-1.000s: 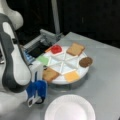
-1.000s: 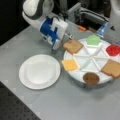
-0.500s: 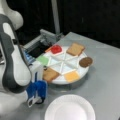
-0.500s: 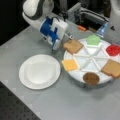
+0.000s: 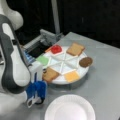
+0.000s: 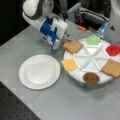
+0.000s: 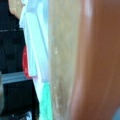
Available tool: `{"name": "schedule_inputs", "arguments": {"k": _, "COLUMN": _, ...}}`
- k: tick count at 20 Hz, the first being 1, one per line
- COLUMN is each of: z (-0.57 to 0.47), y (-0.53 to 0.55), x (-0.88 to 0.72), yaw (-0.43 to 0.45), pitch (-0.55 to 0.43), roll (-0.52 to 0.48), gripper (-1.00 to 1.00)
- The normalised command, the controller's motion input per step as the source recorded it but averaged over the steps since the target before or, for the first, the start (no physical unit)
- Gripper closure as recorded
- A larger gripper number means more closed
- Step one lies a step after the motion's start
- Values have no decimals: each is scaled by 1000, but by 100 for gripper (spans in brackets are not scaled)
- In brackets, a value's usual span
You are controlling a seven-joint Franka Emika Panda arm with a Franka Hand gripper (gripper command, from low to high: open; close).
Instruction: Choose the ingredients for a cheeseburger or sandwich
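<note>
The ingredients lie in a white divided tray (image 5: 61, 67) (image 6: 93, 59), seen in both front views: red tomato (image 5: 56, 49) (image 6: 113, 49), green lettuce (image 5: 43, 60) (image 6: 93, 39), yellow cheese (image 5: 72, 76) (image 6: 69, 64), dark patty (image 5: 86, 61) (image 6: 91, 78) and a far bread square (image 5: 75, 49) (image 6: 112, 68). My gripper (image 5: 44, 72) (image 6: 68, 38) reaches the edge of the near bread square (image 5: 51, 74) (image 6: 73, 46), which still lies in its compartment. That bread (image 7: 82, 60) fills the wrist view, beside the tomato (image 7: 25, 62) and lettuce (image 7: 45, 105). No sandwich shows.
An empty white paper plate (image 5: 70, 108) (image 6: 40, 71) lies on the grey table in front of the tray. Grey metal hardware (image 5: 47, 37) (image 6: 87, 15) stands behind the tray, with a small orange item (image 6: 81, 28) beside it.
</note>
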Motion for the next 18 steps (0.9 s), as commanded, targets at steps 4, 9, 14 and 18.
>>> {"name": "schedule_inputs", "arguments": {"k": 4, "z": -134, "y": -78, "x": 240, "yaw": -8, "pitch": 0, "roll": 173, "gripper": 100}}
{"name": "schedule_inputs", "arguments": {"k": 9, "z": -131, "y": -76, "x": 230, "yaw": -15, "pitch": -4, "roll": 165, "gripper": 100}}
{"name": "schedule_inputs", "arguments": {"k": 14, "z": -131, "y": -101, "x": 223, "yaw": -10, "pitch": 1, "roll": 153, "gripper": 100}}
{"name": "schedule_inputs", "arguments": {"k": 18, "z": -88, "y": -166, "x": 218, "yaw": -3, "pitch": 15, "roll": 145, "gripper": 100}}
